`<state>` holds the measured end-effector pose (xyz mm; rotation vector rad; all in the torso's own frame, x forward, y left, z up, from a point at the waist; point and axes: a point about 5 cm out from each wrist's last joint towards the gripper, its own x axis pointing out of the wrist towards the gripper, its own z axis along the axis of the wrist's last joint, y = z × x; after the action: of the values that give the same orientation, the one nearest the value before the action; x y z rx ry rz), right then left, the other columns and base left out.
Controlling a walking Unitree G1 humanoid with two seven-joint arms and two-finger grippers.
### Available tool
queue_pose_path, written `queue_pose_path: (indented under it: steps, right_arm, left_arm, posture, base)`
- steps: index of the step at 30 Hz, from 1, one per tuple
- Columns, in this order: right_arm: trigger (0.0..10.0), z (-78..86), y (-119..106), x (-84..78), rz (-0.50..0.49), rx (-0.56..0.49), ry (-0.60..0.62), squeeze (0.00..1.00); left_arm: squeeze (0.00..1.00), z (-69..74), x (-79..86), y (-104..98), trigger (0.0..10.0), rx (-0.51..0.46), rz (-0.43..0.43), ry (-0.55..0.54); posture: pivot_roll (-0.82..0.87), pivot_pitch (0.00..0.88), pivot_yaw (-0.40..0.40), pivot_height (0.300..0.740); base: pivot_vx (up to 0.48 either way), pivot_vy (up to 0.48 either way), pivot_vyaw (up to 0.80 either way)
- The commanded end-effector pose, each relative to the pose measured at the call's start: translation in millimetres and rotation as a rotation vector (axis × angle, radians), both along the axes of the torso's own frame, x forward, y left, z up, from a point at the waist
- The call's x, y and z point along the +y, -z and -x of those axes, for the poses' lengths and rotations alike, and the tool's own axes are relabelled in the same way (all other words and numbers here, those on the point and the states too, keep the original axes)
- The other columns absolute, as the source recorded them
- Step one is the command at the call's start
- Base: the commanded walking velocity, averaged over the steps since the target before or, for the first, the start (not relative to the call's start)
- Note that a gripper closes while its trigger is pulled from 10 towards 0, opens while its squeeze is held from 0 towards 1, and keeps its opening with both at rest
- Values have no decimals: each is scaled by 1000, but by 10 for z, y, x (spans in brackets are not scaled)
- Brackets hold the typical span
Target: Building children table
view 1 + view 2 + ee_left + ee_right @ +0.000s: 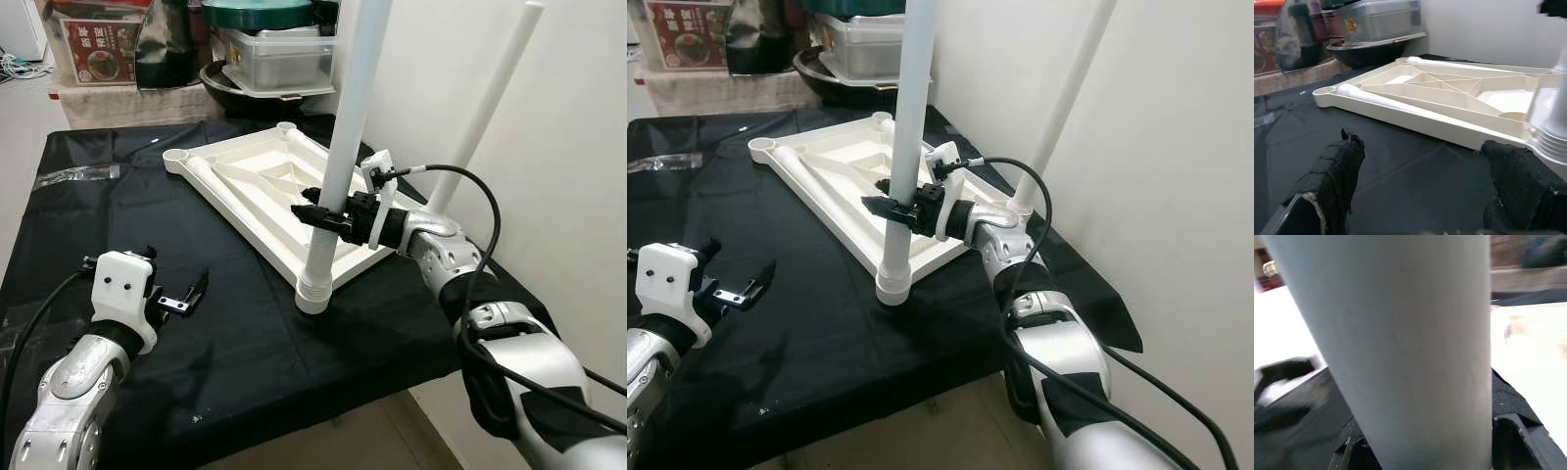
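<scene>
Near leg (348, 137): top cut off by frame edge. Right pincer (328, 217): far finger hidden behind that leg. Right wrist view: background blurred, possibly tabletop panel (284, 191). Boxes behind the counter (225, 333): labels too small to read.

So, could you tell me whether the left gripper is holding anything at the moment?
No, the left gripper rests open on the black cloth, its fingers spread with nothing between them.

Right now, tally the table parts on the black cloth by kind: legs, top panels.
Upright legs: 2, near leg held by right gripper, far leg by the wall
Lying legs: 2, loose legs on the panel
Top panel: 1
Total: 5
</scene>
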<state>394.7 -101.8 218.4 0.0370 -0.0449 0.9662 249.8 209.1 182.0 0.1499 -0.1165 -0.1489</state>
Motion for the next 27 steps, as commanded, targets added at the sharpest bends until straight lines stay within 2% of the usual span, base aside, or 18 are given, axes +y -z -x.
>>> queue_pose_path:
  steps: [1, 2, 4, 5, 6, 7, 8, 10, 11, 13, 15, 23, 24, 27]
  right_arm:
    - [0, -75, 117, -94, -29, 79, 248, 0]
    - [0, -98, 170, -107, -28, 109, 351, 0]
    - [0, -100, 176, -109, -25, 110, 365, 0]
    - [0, -95, 278, -175, -49, 132, 563, 0]
    - [0, 99, 535, -90, -92, 215, 792, 0]
    - [0, 173, 591, -63, -107, 241, 839, 0]
    - [0, 173, 591, -63, -107, 241, 839, 0]
    - [0, 318, 637, 121, -134, 280, 848, 0]
    - [0, 318, 601, 163, -155, 284, 870, 0]
    - [0, 310, 572, 186, -169, 284, 885, 0]
    - [0, 192, 416, 147, -198, 246, 907, 0]
    - [0, 202, 374, 208, -196, 279, 883, 0]
    - [10000, 229, 375, 273, -193, 308, 823, 0]
    - [10000, 271, 354, 324, -184, 314, 777, 0]
  left_arm:
    - [0, 3, -35, 32, 10000, 5, -5, 13]
    - [0, 5, -34, 33, 10000, 5, -4, 12]
    - [0, 5, -34, 33, 10000, 5, -4, 12]
    - [0, 4, -31, 34, 10000, 4, -2, 9]
    - [0, -13, -27, 55, 10000, 6, 10, 1]
    - [0, -19, -26, 63, 10000, 7, 14, -2]
    - [0, -19, -26, 63, 10000, 7, 14, -2]
    - [0, -65, -49, 84, 10000, 9, 26, -4]
    - [0, -107, -71, 98, 10000, 12, 32, -1]
    - [0, -135, -86, 107, 10000, 15, 35, 1]
    - [0, -223, -127, 128, 10000, 27, 48, 19]
    - [0, -238, -89, 175, 10000, 66, 77, 18]
    - [0, -228, -83, 181, 10000, 71, 72, 19]
    - [0, -221, -78, 186, 10000, 74, 68, 21]
  posture:
    - [131, 0, -135, 740]
    - [131, 0, -135, 740]
    - [131, 0, -135, 740]
    - [131, 0, -133, 740]
    - [125, 0, -123, 740]
    - [125, 0, -123, 740]
    - [125, 0, -123, 740]
    - [120, 0, -115, 740]
    - [117, 0, -108, 740]
    - [117, 0, -108, 740]
    - [96, 0, -100, 740]
    - [98, 0, -97, 740]
    - [101, 0, -92, 740]
    - [102, 0, -93, 740]
  base:
    - [0, 0, 0]
    - [0, 0, 0]
    - [0, 0, 0]
    - [0, 0, 0]
    - [0, 0, 0]
    - [0, 0, 0]
    - [0, 0, 0]
    - [0, 0, 0]
    - [0, 0, 0]
    - [0, 0, 0]
    - [0, 0, 0]
    - [0, 0, 0]
    - [0, 0, 0]
    - [0, 0, 0]
